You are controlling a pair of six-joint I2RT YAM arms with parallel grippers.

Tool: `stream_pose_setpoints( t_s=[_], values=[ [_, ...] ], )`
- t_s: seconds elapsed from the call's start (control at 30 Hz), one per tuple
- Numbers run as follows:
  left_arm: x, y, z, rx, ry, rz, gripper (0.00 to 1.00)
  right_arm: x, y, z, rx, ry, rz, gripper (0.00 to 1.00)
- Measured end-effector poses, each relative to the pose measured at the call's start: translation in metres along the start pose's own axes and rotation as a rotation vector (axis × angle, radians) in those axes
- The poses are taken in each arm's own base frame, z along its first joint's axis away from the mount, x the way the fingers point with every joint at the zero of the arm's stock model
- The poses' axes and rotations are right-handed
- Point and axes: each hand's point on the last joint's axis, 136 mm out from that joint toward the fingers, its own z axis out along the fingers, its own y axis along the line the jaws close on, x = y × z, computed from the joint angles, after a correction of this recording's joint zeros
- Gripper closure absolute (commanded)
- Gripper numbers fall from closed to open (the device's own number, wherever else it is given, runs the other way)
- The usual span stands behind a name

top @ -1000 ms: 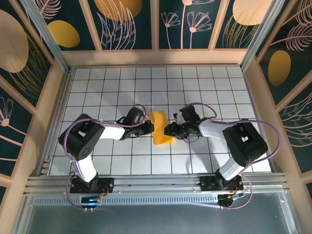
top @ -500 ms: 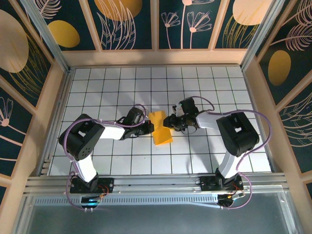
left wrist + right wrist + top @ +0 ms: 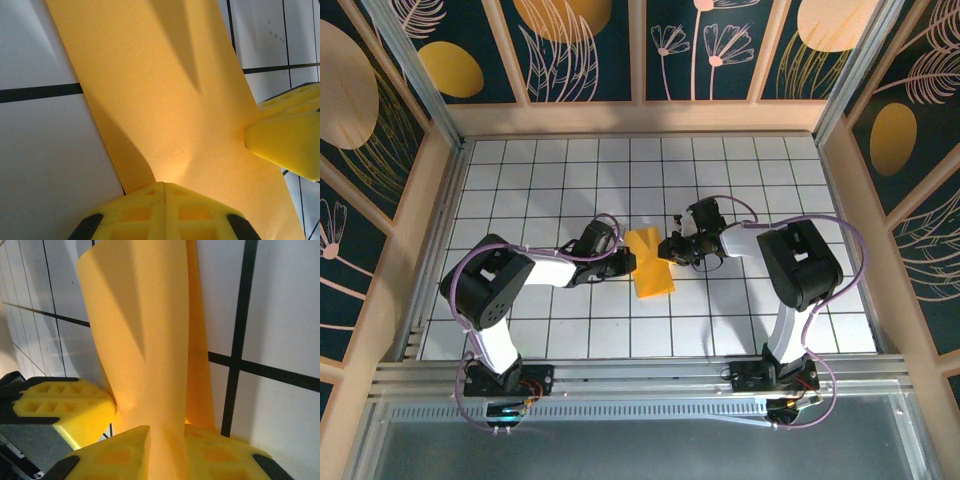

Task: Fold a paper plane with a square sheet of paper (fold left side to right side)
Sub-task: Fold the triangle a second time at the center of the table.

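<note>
I work the orange-yellow paper (image 3: 651,268) from both sides: my left tool (image 3: 632,263) pinches it and my right tool (image 3: 667,250) is closing on it. The sheet sits near the middle of the desk (image 3: 540,180), between the two tools. It is a folded strip of about even width, partly covered by my tools.

From my left wrist, the paper comes out of the seam between my pressed-together yellow fingers (image 3: 130,212) and spreads away smooth and matte, with a soft shadowed dent by the grip. The right tool's yellow tip touches its edge. From my right wrist, the paper stands up curled between the fingers, with a second layer behind it.

The desk is white tile crossed by a thin black grid. Pale wooden frames (image 3: 640,117) wall it in, holding dark teal panels (image 3: 610,70) with yellow ovals and line-drawn plants. A metal rail (image 3: 640,372) runs along the near edge.
</note>
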Motion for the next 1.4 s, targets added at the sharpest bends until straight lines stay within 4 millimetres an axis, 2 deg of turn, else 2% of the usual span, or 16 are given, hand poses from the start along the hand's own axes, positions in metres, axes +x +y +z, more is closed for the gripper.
stream_pose_setpoints(
  t_s=[0.2, 0.33, 0.5, 0.67, 0.87, 0.97, 1.07, 1.23, 1.4],
  values=[
    [-0.009, -0.004, -0.014, -0.024, -0.041, 0.019, 0.83, 0.001, -0.001, 0.000, 0.002, 0.002, 0.002, 1.00],
    [-0.027, -0.024, -0.038, 0.004, -0.125, 0.059, 0.73, 0.001, -0.003, -0.001, 0.002, 0.000, 0.017, 1.00],
    [-0.038, -0.039, -0.071, 0.032, -0.221, 0.107, 0.67, 0.006, -0.004, -0.004, -0.004, -0.010, 0.052, 1.00],
    [-0.032, -0.047, -0.095, 0.035, -0.275, 0.174, 0.63, 0.007, 0.001, -0.010, -0.022, -0.033, 0.077, 1.00],
    [0.000, -0.072, -0.110, 0.041, -0.272, 0.308, 0.56, 0.002, 0.010, -0.016, -0.038, -0.059, 0.092, 1.00],
    [0.019, -0.082, -0.108, 0.035, -0.246, 0.373, 0.54, 0.000, 0.012, -0.018, -0.041, -0.067, 0.096, 1.00],
    [0.040, -0.088, -0.096, 0.002, -0.188, 0.444, 0.53, 0.000, 0.011, -0.018, -0.039, -0.069, 0.107, 1.00],
    [0.065, -0.110, -0.063, -0.071, -0.105, 0.579, 0.49, 0.001, 0.008, -0.017, -0.030, -0.072, 0.119, 1.00],
    [0.079, -0.130, -0.034, -0.152, -0.083, 0.697, 0.42, 0.001, 0.007, -0.017, -0.026, -0.076, 0.119, 1.00]
  ],
)
